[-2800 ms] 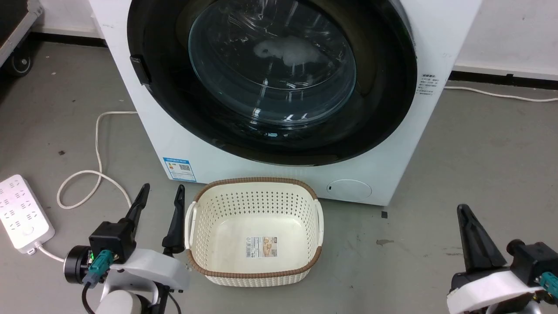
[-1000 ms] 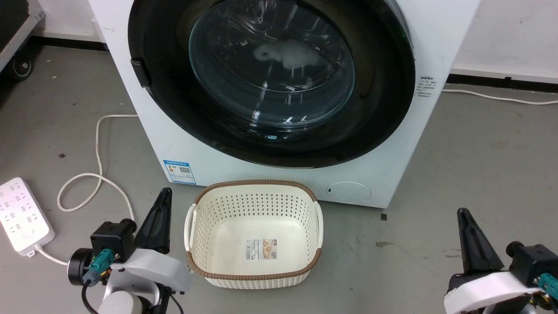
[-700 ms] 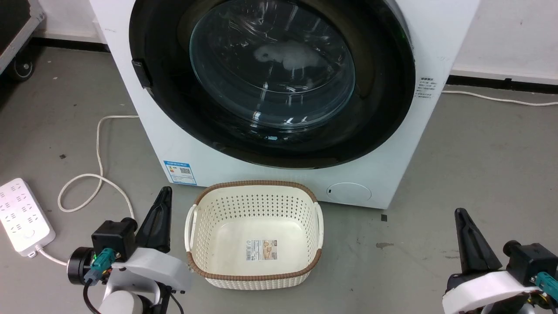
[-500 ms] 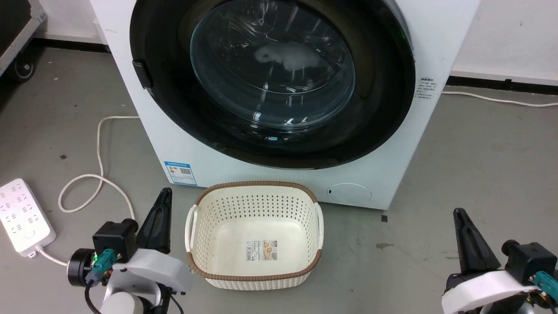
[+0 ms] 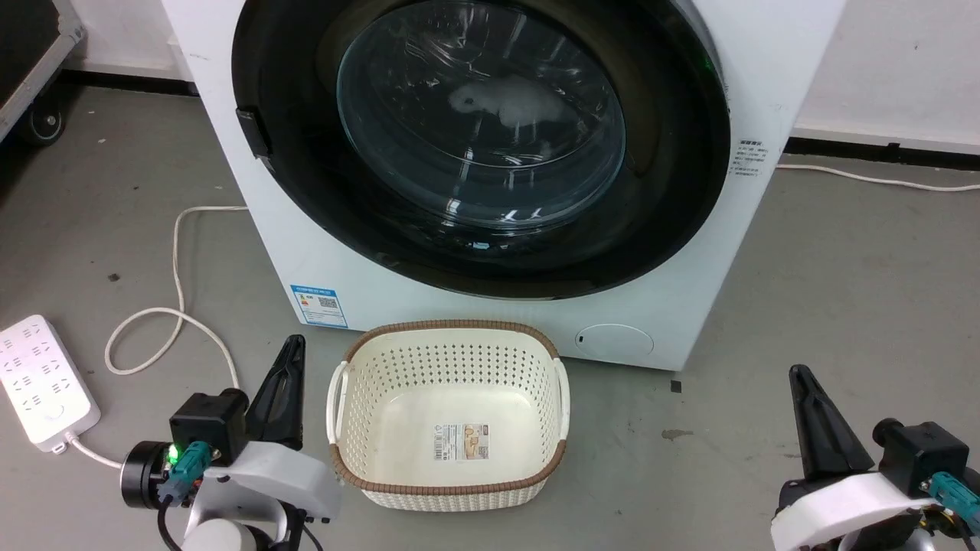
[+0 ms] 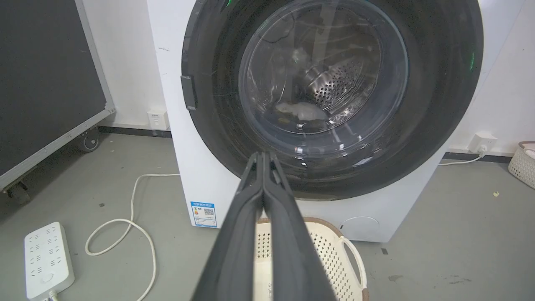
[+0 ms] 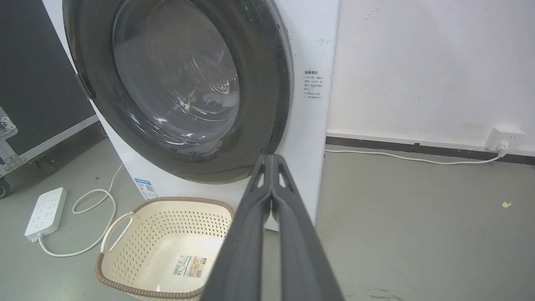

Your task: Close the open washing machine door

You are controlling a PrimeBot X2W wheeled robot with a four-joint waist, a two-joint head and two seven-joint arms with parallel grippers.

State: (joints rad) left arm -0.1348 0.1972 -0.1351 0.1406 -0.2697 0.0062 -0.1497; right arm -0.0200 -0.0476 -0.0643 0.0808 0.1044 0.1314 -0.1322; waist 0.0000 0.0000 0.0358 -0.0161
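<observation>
Up ahead of both pressed-together jaws, the large round glossy black washing machine door (image 5: 482,130) looks flush against the white machine (image 5: 689,306), left arm (image 5: 268,471) nearer.

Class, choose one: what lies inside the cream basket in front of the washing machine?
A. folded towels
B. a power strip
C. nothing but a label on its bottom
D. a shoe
C: the cream basket has a bare bottom carrying only a label.

washing machine door (image 5: 306,191): glossy black, glass centre | basket (image 5: 448,490): perforated plastic
</observation>
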